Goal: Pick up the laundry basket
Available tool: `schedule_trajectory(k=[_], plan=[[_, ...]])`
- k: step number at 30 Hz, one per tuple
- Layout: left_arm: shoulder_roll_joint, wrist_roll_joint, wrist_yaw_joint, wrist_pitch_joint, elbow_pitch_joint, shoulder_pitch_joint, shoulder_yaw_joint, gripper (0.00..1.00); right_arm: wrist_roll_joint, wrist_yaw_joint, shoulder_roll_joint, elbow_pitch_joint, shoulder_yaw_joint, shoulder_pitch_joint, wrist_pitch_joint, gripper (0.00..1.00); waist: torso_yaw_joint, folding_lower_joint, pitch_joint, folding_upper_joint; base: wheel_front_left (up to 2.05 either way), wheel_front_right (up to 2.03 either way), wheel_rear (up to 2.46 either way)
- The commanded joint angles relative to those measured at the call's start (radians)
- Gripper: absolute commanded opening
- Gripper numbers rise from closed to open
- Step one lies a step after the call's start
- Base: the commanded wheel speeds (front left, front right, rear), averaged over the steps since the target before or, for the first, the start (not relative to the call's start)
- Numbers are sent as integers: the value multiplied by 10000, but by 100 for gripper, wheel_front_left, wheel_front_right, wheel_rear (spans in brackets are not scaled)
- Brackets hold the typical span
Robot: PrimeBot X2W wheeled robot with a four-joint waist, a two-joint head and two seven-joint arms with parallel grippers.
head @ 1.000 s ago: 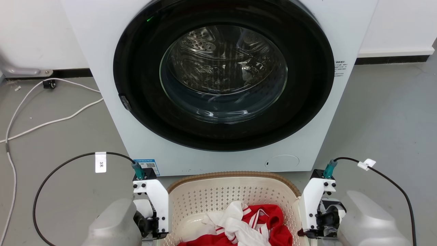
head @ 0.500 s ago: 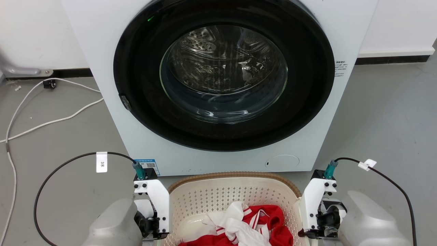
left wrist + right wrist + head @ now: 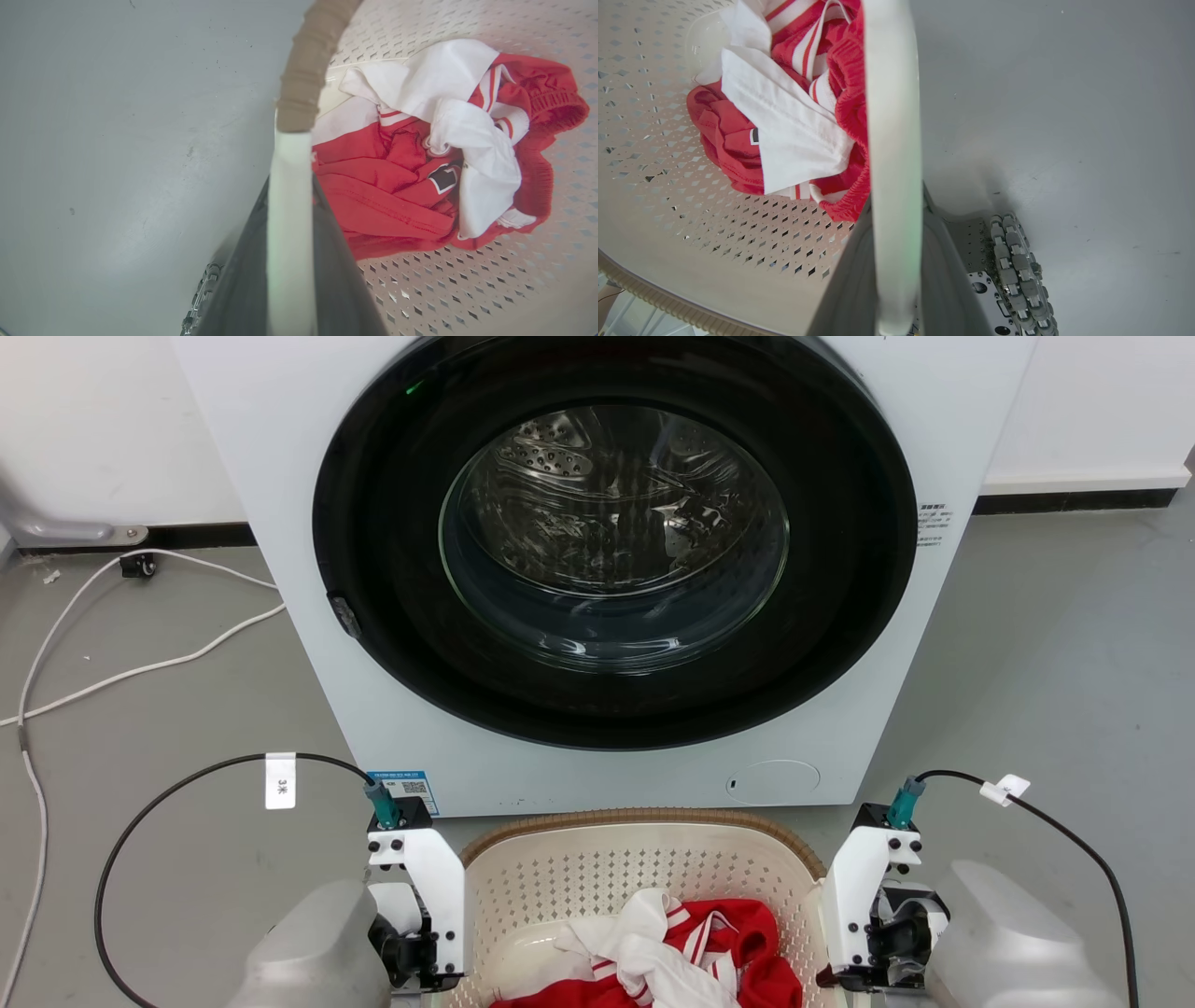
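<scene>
The laundry basket [image 3: 635, 819] is seen in the head view just in front of the washing machine [image 3: 299, 569], with red and white clothing [image 3: 691, 952] inside. What is hidden there is shown by the wrist views: the left gripper [image 3: 289, 186] is closed tight on one white handle [image 3: 289, 261], the right gripper [image 3: 896, 210] on the other handle [image 3: 892, 116].

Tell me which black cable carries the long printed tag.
The left arm's cable: its rectangular white tag bears printing. The right arm's cable has only a small folded tag.
</scene>
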Motion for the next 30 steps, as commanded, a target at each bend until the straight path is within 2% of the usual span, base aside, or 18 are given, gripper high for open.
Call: schedule_trajectory(k=[1, 30], plan=[[-157, -92, -77, -17, -83, -114, -26, 0, 69, 53, 167, -73, -53, 44, 29, 0, 1, 0, 1, -1, 0, 0, 0], [-199, -529, -78, -181, 24, -48, -532, 0, -57, 53, 168, -73, -232, 231, 128, 0, 49, 0, -54, -1, 0, 0, 0]])
